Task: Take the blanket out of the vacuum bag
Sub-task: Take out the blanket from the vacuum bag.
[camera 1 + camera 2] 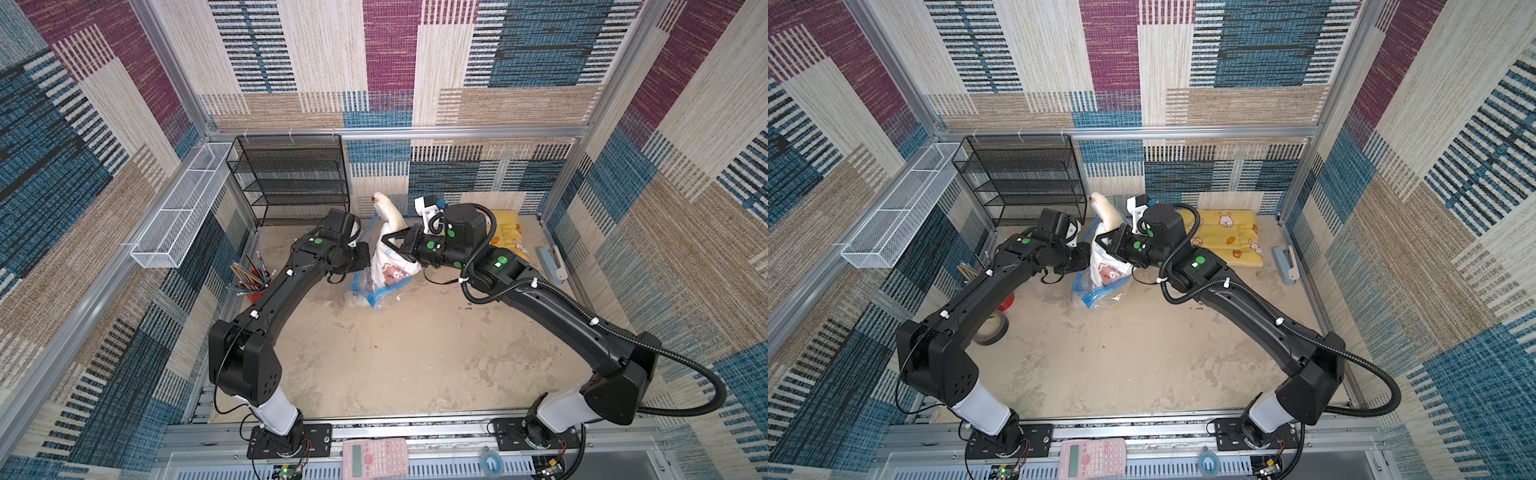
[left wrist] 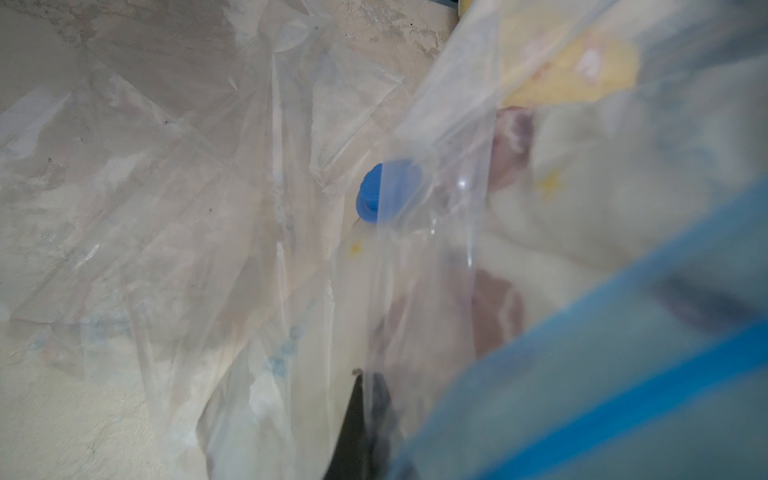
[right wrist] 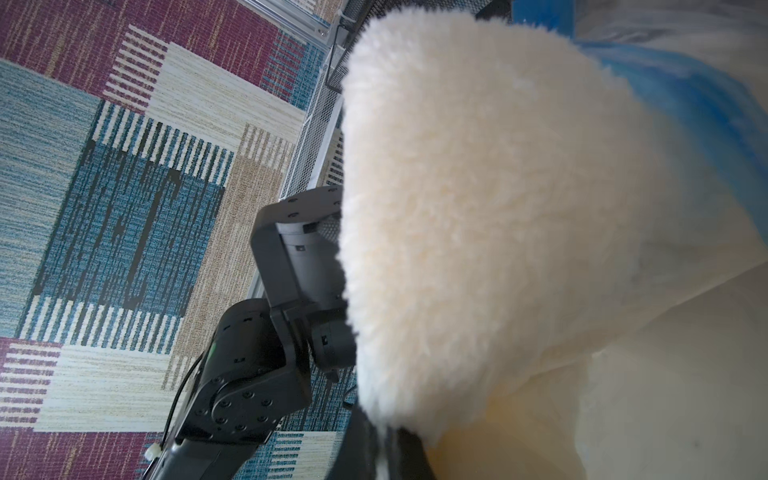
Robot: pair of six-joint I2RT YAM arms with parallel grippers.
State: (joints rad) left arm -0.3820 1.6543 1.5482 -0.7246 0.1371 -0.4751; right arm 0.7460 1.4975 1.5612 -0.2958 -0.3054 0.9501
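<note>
The vacuum bag [image 1: 376,293] is clear crinkly plastic with a blue zip strip [image 2: 623,399] and a round blue valve cap [image 2: 372,195]; it hangs lifted near the back middle of the table, its low end on the surface. A white fluffy blanket [image 1: 386,214] sticks up out of the bag's mouth, while the rest of the blanket [image 1: 1108,270] stays inside. My left gripper [image 2: 368,419] is shut on the bag's plastic from the left. My right gripper [image 3: 384,455] is shut on the blanket's fluffy fold [image 3: 478,208] and holds it raised.
A black mesh shelf [image 1: 291,183] and a white wire basket [image 1: 183,208] stand at the back left. A red pencil cup [image 1: 253,284] and a tape roll [image 1: 992,328] sit by the left arm. A yellow bunny-print mat [image 1: 1225,232] and a stapler [image 1: 550,262] lie at the back right.
</note>
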